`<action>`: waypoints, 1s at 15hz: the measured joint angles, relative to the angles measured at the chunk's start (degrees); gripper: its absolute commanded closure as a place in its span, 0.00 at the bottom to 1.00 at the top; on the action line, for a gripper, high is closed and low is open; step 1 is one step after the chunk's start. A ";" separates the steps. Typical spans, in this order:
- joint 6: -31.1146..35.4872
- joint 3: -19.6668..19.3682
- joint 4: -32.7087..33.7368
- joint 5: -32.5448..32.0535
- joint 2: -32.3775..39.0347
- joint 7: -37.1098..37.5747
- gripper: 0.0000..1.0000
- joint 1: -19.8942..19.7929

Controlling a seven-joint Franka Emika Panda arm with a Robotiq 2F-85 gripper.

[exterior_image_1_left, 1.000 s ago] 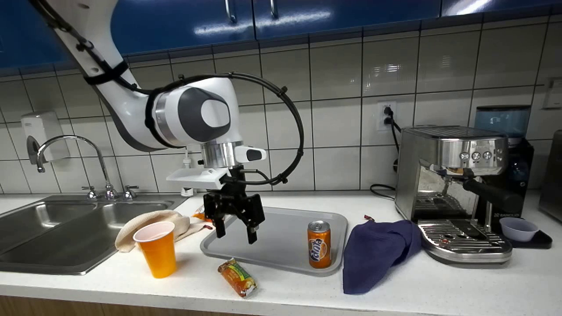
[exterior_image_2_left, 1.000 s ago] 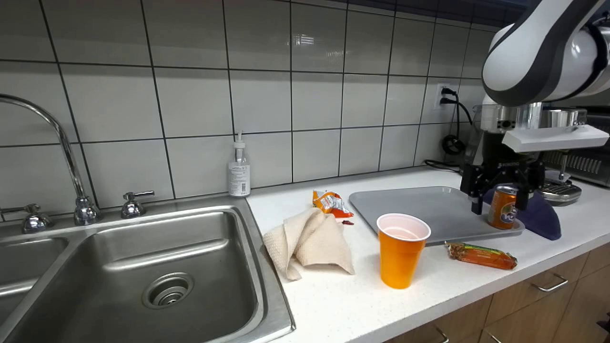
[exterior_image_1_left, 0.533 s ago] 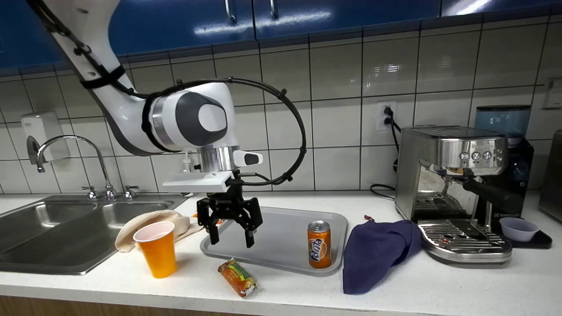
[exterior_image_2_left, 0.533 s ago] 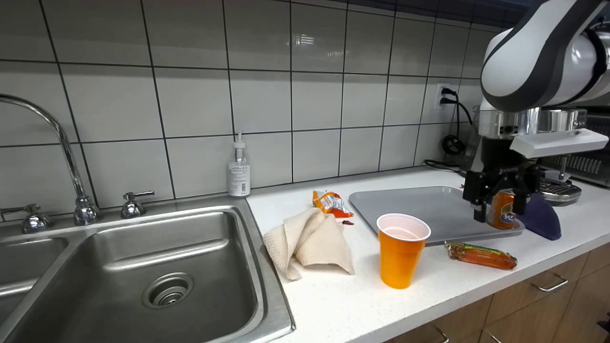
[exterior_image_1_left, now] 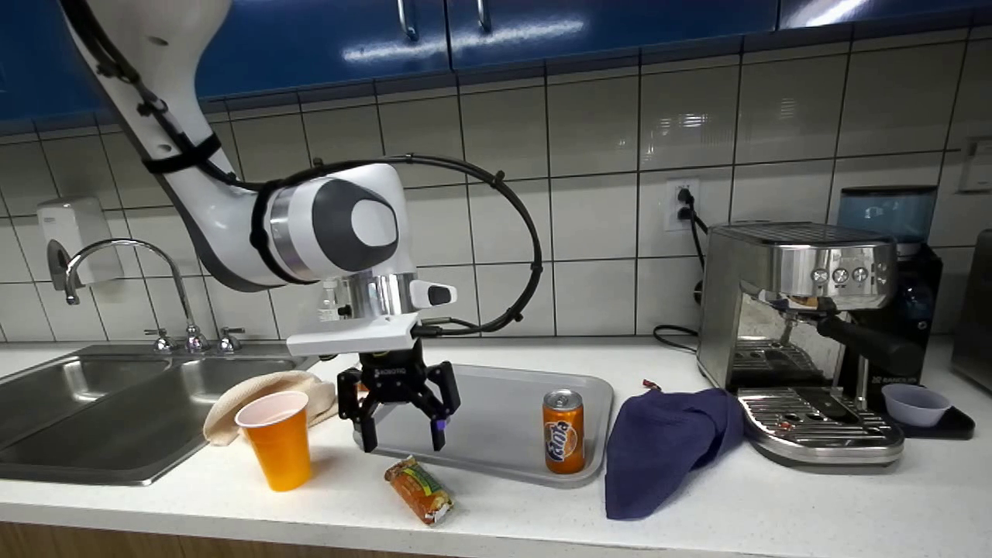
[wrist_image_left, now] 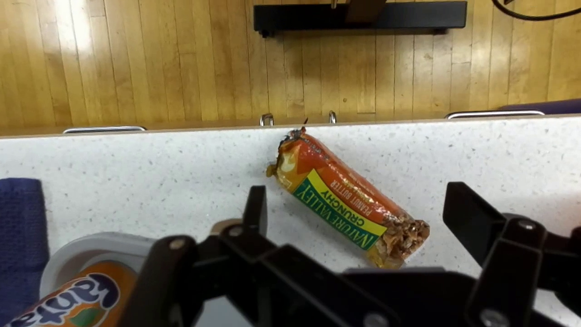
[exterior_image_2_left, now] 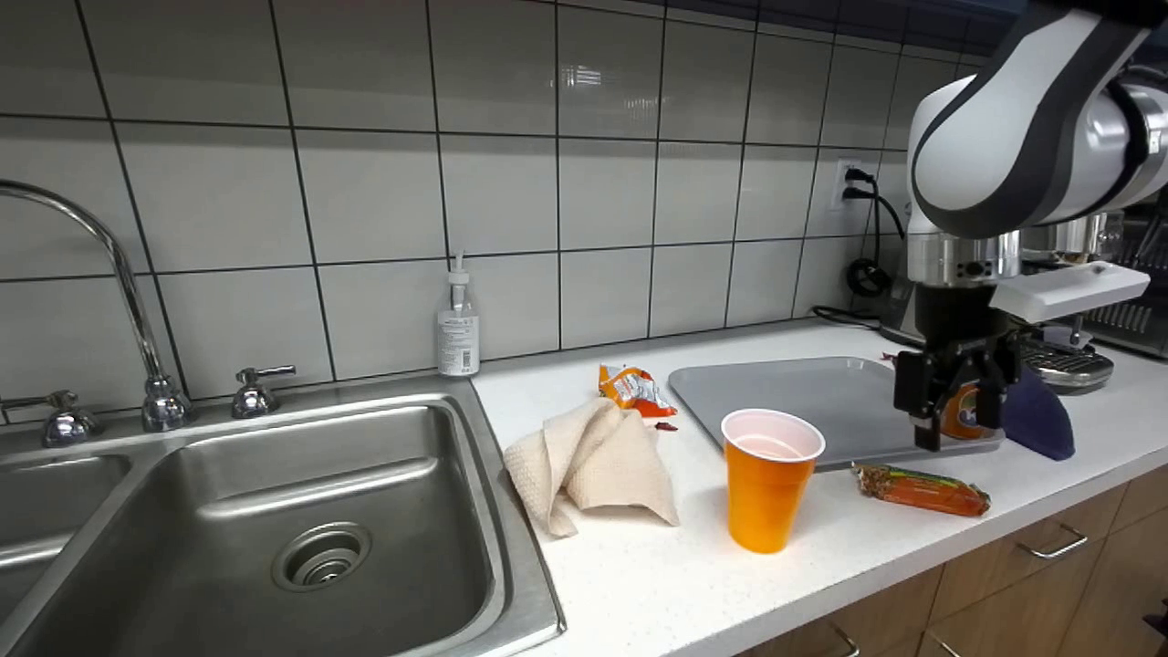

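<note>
My gripper (exterior_image_1_left: 402, 445) hangs with its jaws wide apart and nothing between them, above the near-left edge of the grey tray (exterior_image_1_left: 496, 418). Closest to it is a wrapped granola bar (exterior_image_1_left: 419, 490) in orange, green and yellow, lying on the counter in front of the tray. In the wrist view the bar (wrist_image_left: 336, 200) lies slantwise below the gap between the fingers (wrist_image_left: 256, 206), untouched. An orange Fanta can (exterior_image_1_left: 563, 432) stands upright at the tray's right end; in an exterior view the gripper partly hides the can (exterior_image_2_left: 963, 418).
Left of the bar stands an orange cup (exterior_image_1_left: 277, 446), with a beige cloth (exterior_image_2_left: 598, 465) and an orange snack bag (exterior_image_2_left: 634, 391) behind. A navy cloth (exterior_image_1_left: 670, 453) and coffee machine (exterior_image_1_left: 798, 263) are to the right. The sink (exterior_image_2_left: 274, 511) lies at the left. The counter's front edge is near the bar.
My gripper has come down and, in an exterior view, shifted a little left, nearer to the granola bar. Its jaws stay open. The objects on the counter have not moved.
</note>
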 measured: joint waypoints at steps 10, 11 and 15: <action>0.00 0.16 2.22 -5.16 5.51 -0.62 0.00 0.79; 0.00 0.16 2.49 -5.68 5.99 -0.69 0.00 0.99; 0.00 0.22 3.39 -7.32 7.61 -1.66 0.00 1.77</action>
